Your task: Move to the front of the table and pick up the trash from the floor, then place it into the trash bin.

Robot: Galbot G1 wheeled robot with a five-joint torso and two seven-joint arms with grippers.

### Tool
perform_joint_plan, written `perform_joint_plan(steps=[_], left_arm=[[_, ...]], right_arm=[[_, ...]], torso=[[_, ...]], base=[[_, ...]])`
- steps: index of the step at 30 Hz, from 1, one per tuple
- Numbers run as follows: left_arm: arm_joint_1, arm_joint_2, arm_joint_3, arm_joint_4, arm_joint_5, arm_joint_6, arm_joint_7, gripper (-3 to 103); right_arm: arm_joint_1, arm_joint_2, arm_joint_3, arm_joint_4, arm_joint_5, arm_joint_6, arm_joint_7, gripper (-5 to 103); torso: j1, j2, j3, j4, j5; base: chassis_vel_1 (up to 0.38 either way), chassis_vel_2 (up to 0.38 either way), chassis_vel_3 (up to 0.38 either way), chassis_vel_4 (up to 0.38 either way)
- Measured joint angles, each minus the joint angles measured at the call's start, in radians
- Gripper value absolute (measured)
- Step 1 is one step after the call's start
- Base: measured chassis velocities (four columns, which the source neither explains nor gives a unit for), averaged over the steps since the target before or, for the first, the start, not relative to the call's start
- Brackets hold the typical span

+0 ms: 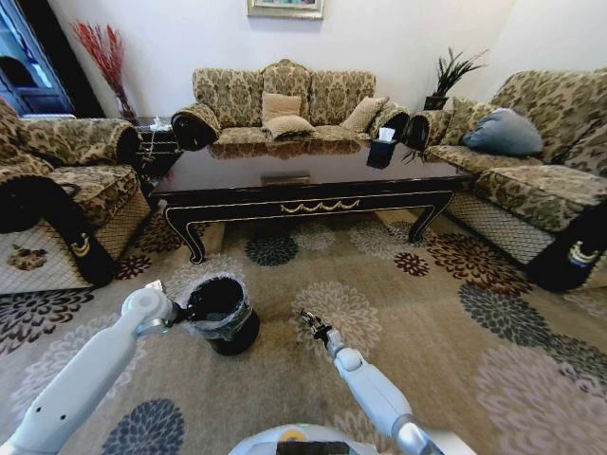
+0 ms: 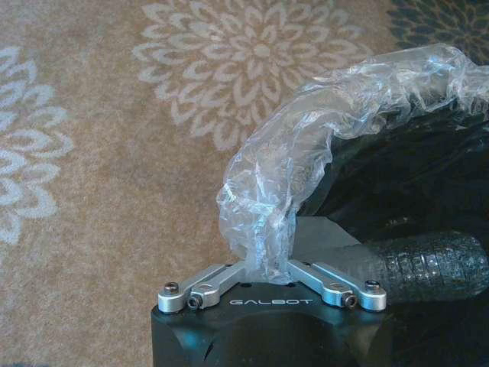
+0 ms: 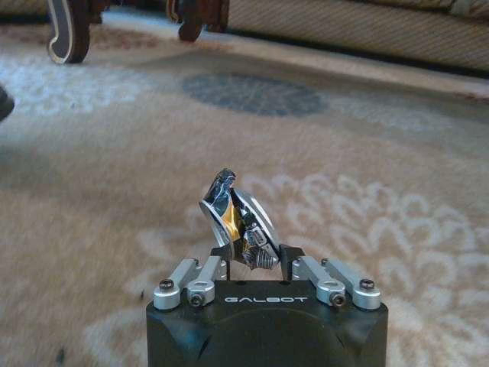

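Now your left tool (image 2: 267,294) pinches the trash bin (image 1: 220,313) liner to steady it, beside your right tool (image 3: 252,260), which grips crushed foil trash (image 3: 237,222).

Left arm (image 1: 81,379): smooth white tubular shell, rounded wrist joint, silver metal bracket at end. Right arm (image 1: 375,393): slimmer white segments, grey-silver joint rings, small dark tip. White rounded torso edge with dark panel and small yellow mark at bottom of head view. Left gripper (image 2: 267,294): matte black block body, white "GALBOT" lettering, silver linkage bars with dark screws. Right gripper (image 3: 256,264): same black body, same lettering, silver screwed linkages.
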Motion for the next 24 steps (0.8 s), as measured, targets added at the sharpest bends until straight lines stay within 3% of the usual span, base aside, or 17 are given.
perform_joint_plan(steps=[9,15,20,24], left_arm=[[0.001,-0.052,0.050,-0.041,0.031,0.000,-0.006,0],[-0.004,-0.113,0.115,-0.119,0.036,0.000,-0.057,0],[-0.032,-0.152,0.194,-0.153,0.038,0.000,-0.084,0],[-0.086,-0.191,0.294,-0.141,0.069,0.000,-0.096,0]], right_arm=[[-0.123,-0.114,0.086,0.270,0.114,-0.038,0.041,32],[-0.251,-0.159,0.198,0.486,0.192,-0.063,0.067,32],[-0.387,-0.190,0.294,0.642,0.232,-0.073,0.074,32],[-0.554,-0.253,0.418,0.881,0.266,-0.083,0.075,32]], torso=[[0.000,0.000,0.000,-0.0003,0.0000],[0.000,0.000,0.000,0.0000,0.0002],[0.000,0.000,0.000,-0.0001,0.0004],[0.000,0.000,0.000,0.0000,0.0002]], base=[[0.000,0.000,0.000,0.000],[0.000,0.000,0.000,0.000],[0.000,0.000,0.000,0.000],[0.000,0.000,0.000,0.000]])
